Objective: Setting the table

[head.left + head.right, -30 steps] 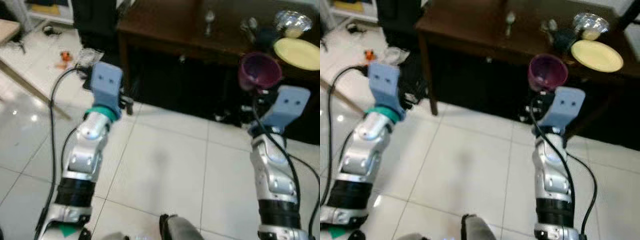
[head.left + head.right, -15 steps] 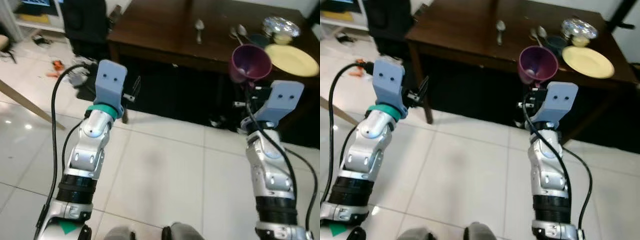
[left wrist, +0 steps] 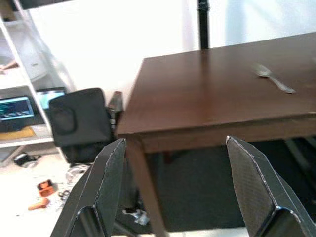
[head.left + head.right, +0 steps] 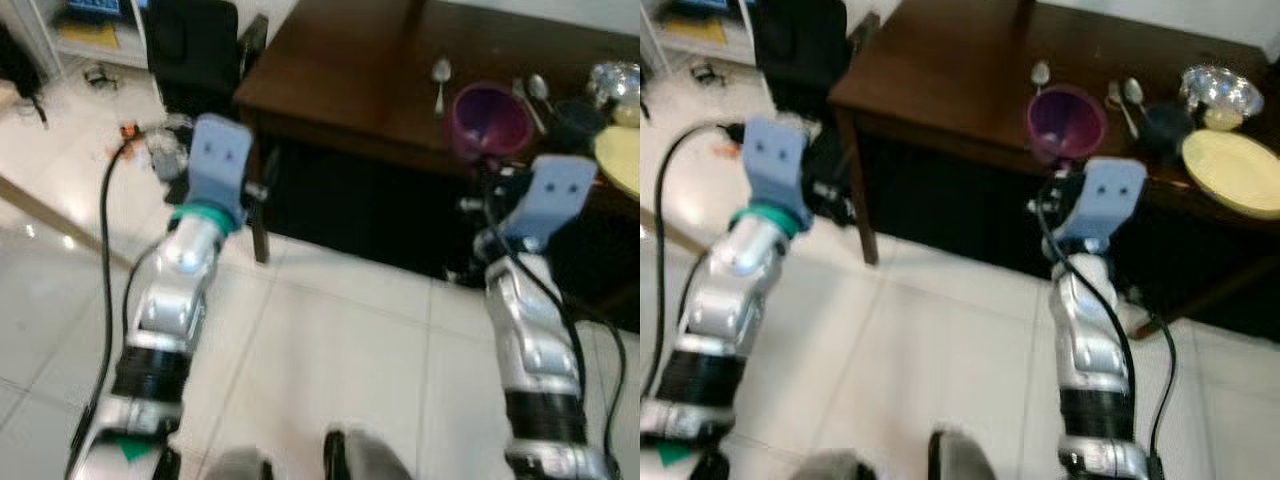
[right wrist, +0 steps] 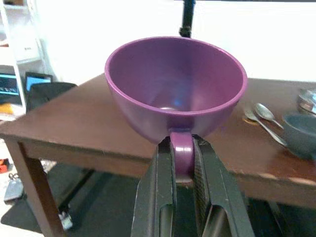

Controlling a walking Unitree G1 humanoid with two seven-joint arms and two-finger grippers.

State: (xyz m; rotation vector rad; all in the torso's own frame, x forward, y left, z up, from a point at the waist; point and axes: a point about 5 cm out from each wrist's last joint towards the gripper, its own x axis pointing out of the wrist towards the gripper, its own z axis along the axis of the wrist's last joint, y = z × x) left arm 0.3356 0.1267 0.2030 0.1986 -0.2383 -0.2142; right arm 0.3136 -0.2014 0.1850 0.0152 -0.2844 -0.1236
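My right gripper (image 5: pixel 181 170) is shut on the handle of a purple cup (image 5: pixel 175 86), held upright over the near edge of a dark wooden table (image 4: pixel 950 70). The purple cup (image 4: pixel 1067 118) hangs just in front of a spoon (image 4: pixel 1039 73). A yellow plate (image 4: pixel 1232 171), a dark bowl (image 4: pixel 1167 125), two more spoons (image 4: pixel 1124 97) and a shiny bowl (image 4: pixel 1222 93) lie at the table's right end. My left gripper (image 3: pixel 175 170) is open and empty, raised in front of the table's left corner (image 3: pixel 129 134).
A black office chair (image 4: pixel 200 45) stands left of the table, with shelving (image 3: pixel 22 94) and small clutter (image 4: pixel 130 130) on the white tiled floor (image 4: pixel 340 340) behind it. The table leg (image 4: pixel 855 190) is near my left arm.
The view has shifted as I moved closer to the table. The purple cup, still gripped, now hangs over the table's near edge. The left gripper stays open.
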